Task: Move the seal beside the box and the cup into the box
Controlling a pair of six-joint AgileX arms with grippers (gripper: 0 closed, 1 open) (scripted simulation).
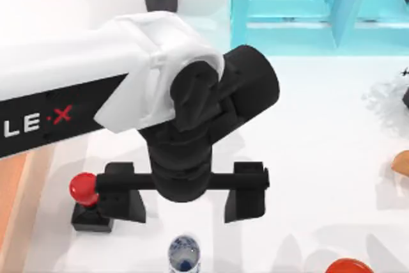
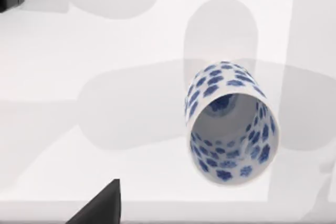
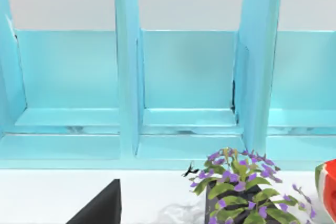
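My left pincer hangs spread wide above the table. Seal stands near its left finger; cup just below, ungrasped.

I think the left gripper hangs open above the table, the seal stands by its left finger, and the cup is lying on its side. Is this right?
Not quite. The top view shows the cup standing upright, not lying on its side. The rest holds: the left gripper hangs open above the table, and the seal stands by its left finger.
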